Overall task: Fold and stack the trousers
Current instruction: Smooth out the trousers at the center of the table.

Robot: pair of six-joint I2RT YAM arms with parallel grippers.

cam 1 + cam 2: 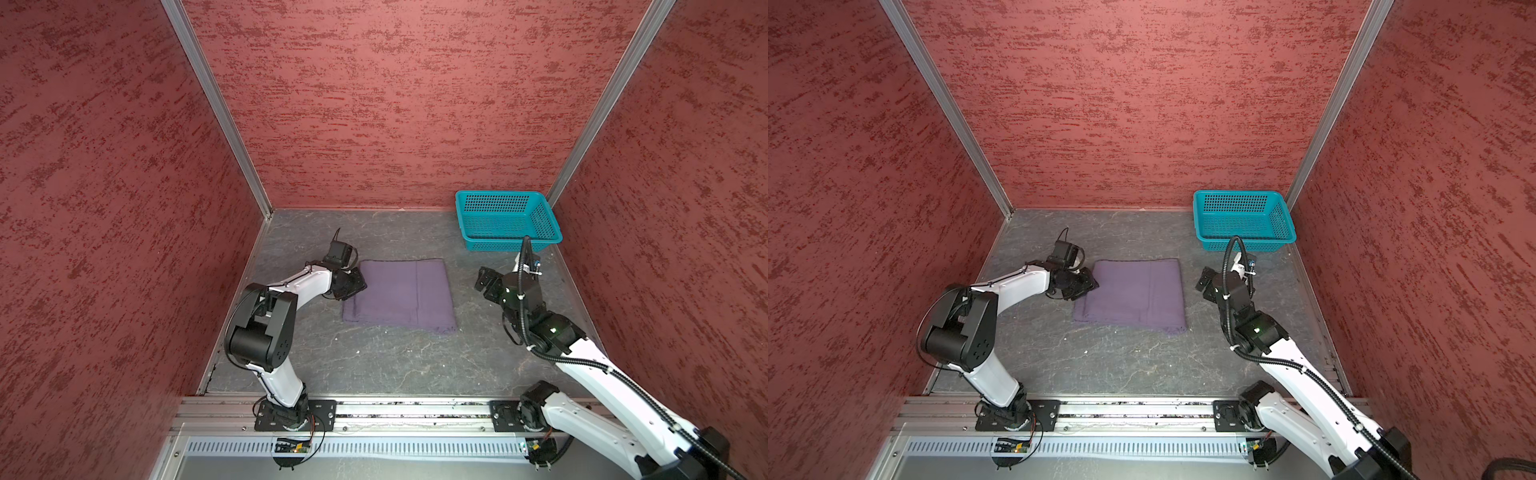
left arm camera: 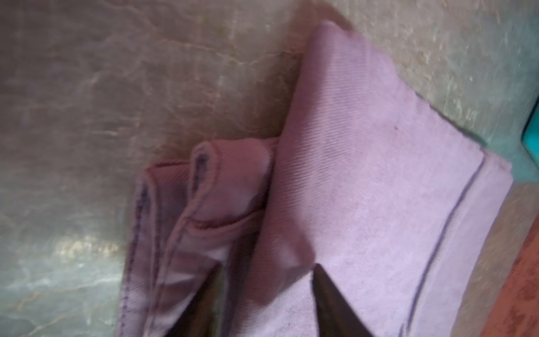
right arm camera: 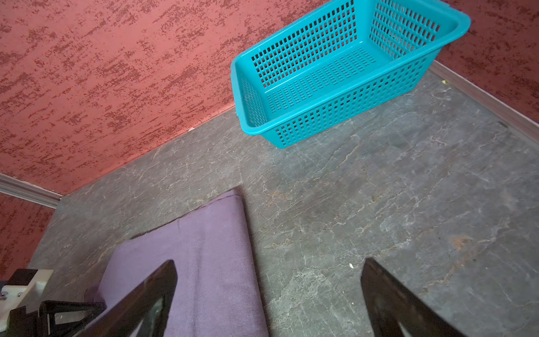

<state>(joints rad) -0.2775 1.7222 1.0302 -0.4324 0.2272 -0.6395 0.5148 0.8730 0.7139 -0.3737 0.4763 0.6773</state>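
**Desk:** Where are the trousers?

**Me:** I see the trousers (image 1: 401, 295) folded into a flat rectangle in the middle of the counter (image 1: 374, 365). They lie well apart from the teal basket (image 1: 509, 243) in the far right corner.

**Desk:** And your left hand?

**Me:** My left hand (image 2: 268, 267) sits low at the left edge of the fold. In its wrist view the jaws stand narrow with a ridge of the top layer between them. The picture is blurred, so I cannot tell whether the cloth is pinched.

**Desk:** The right one?

**Me:** My right hand (image 3: 269, 262) is spread wide and holds nothing. It hovers just off the fold's right edge. In its wrist view, one finger shows against cloth and the other against bare counter.
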